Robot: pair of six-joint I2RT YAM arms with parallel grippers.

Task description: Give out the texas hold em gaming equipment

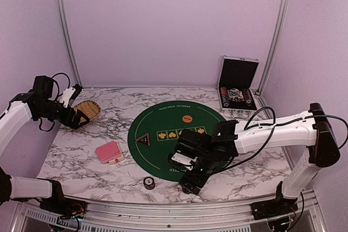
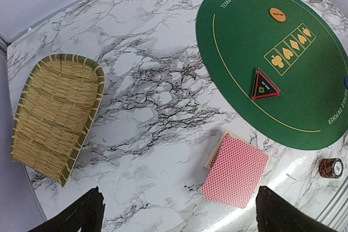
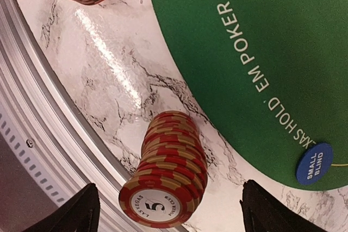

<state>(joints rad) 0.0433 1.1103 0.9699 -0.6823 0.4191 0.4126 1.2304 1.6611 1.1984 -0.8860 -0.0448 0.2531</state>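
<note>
The top external camera looks down from above the near edge over the whole white marbled bench [image 1: 81, 161]. The left wrist camera looks obliquely from well above it; the right wrist camera sits close. All share the round green felt poker mat [image 1: 157, 153].

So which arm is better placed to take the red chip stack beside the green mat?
Right. The right gripper hangs open over the red chip stack, with one finger on each side of it. The left gripper is far off, by the basket.
</note>
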